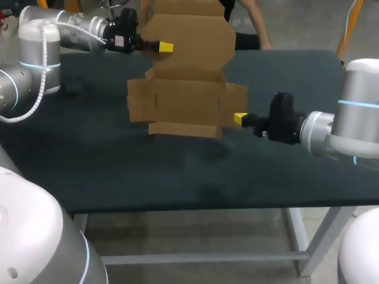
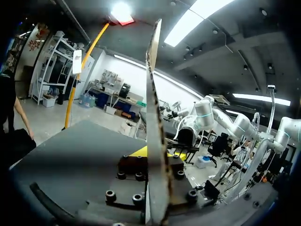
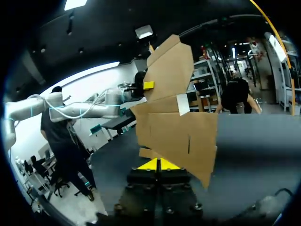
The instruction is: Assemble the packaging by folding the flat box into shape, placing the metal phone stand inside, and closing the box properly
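The left end effector (image 1: 166, 47) is closed on the flat box (image 1: 185, 102), its yellow tips pressed to either face of the tall top panel (image 1: 190, 32) at that panel's 9 o'clock edge. In its wrist view the card runs edge-on straight between the fingers. The right end effector (image 1: 240, 119) has its tips drawn together with no gap showing, at 4 o'clock of the box against the side flap (image 1: 235, 102); whether any card is pinched between them cannot be told. The box is held upright and unfolded, its bottom edge above the desk (image 1: 177, 177), toward 12 o'clock from the desk's middle. The step in hand looks like the first folds, so little of the task is done. To do it well, I judge the left should hold the panel steady while the right presses the side flap along its crease, slowly, since thin card could buckle or slip. No phone stand can be made out.
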### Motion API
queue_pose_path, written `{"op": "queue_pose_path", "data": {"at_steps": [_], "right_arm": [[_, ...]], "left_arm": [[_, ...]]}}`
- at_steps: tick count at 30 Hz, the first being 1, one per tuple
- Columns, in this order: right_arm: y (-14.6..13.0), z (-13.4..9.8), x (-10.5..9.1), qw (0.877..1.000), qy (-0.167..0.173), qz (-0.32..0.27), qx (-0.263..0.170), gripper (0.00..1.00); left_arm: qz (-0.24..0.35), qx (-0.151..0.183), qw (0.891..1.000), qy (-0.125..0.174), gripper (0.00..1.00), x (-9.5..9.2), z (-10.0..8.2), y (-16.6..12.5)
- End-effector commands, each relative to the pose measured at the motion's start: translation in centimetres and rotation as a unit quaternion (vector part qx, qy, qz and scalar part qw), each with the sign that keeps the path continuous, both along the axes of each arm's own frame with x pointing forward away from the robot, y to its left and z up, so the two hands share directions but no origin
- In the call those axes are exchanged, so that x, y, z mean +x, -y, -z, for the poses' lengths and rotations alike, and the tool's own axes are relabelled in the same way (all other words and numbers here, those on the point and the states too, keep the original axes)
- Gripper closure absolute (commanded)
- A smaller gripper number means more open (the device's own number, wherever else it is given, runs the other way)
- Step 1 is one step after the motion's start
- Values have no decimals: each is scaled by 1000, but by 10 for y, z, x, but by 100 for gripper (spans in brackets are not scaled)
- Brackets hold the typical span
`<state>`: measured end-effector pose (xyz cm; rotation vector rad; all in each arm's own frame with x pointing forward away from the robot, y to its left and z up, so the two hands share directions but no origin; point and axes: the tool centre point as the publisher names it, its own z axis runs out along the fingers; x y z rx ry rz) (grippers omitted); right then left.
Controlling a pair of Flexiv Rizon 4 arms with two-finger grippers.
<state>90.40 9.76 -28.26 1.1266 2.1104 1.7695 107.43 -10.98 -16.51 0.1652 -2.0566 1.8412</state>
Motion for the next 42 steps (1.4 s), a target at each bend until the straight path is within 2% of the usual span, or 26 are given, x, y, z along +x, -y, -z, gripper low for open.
{"op": "queue_pose_path", "data": {"at_steps": [1,7,12,20,31,42], "right_arm": [[-1,1,0,1000,1,2,0,100],[-14,3,-10,999,27,-12,-18,100],[-17,7,-24,998,50,-20,-31,100],[-19,18,-32,998,55,-25,-34,100],[-24,26,-39,997,56,-34,-36,100],[-33,28,-42,997,54,-36,-41,100]], "left_arm": [[-125,43,991,19,100,-15,-7,0],[-166,55,985,9,100,-26,-13,3],[-200,67,978,-5,100,-31,-10,6],[-228,83,970,-3,100,-40,-6,10],[-233,85,969,-14,100,-46,3,7],[-196,56,979,-3,100,-40,11,1]]}}
